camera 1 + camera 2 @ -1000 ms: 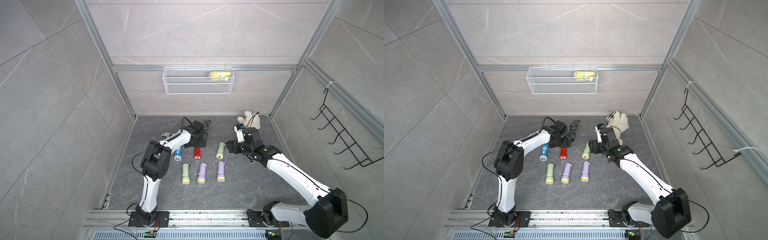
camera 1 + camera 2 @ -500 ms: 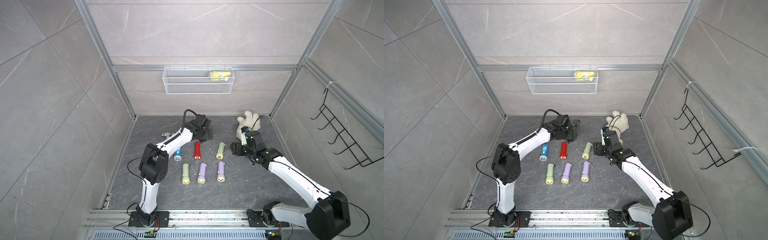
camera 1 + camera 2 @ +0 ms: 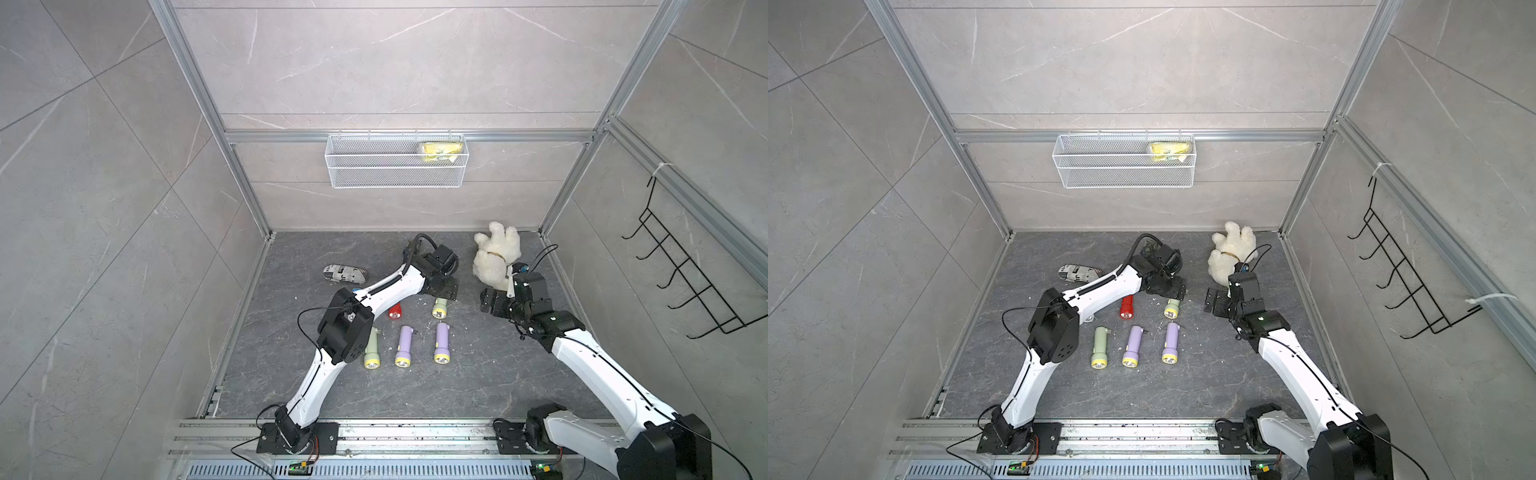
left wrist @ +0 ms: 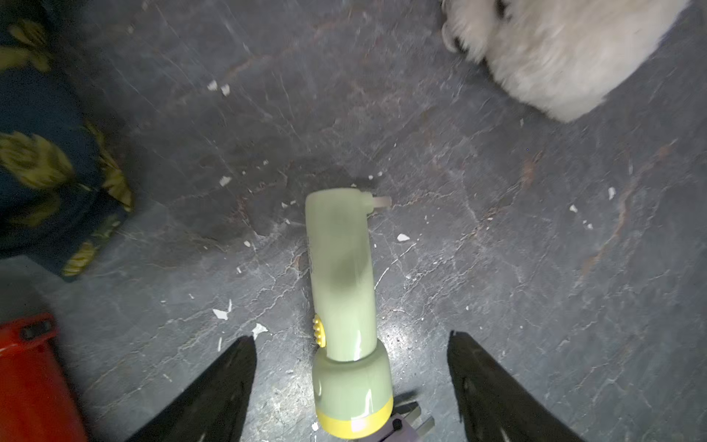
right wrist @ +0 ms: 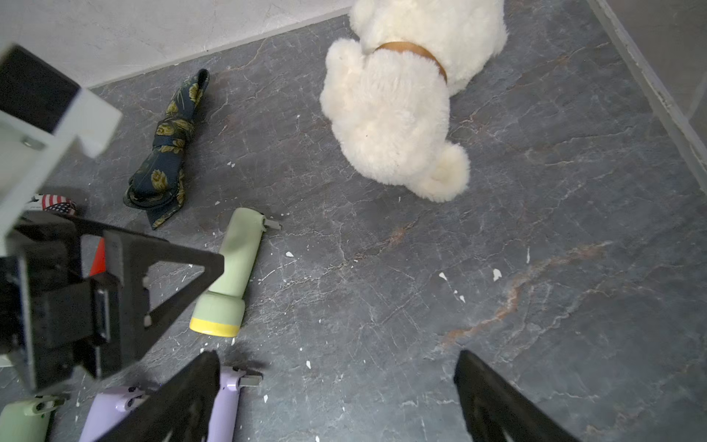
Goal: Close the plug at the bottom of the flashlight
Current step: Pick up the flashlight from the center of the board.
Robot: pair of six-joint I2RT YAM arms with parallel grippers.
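Now, two green flashlights [image 3: 439,308] [image 3: 371,353], two purple [image 3: 404,347] [image 3: 442,343], one red [image 3: 395,311]; left fingers [image 4: 214,394], right fingers [image 5: 493,405] splayed, empty.

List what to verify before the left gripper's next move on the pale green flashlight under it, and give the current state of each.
1. Left gripper open, jaws either side of the pale green flashlight: ok.
2. Plug folded shut: not ok, it sticks out sideways at the tail end.
3. Flashlight lying flat, apart from the red flashlight: ok.
4. Right gripper open and empty: ok.
5. Plush dog apart from the plug: ok.
6. Left gripper low enough to grip the body: not ok, it is still too high.
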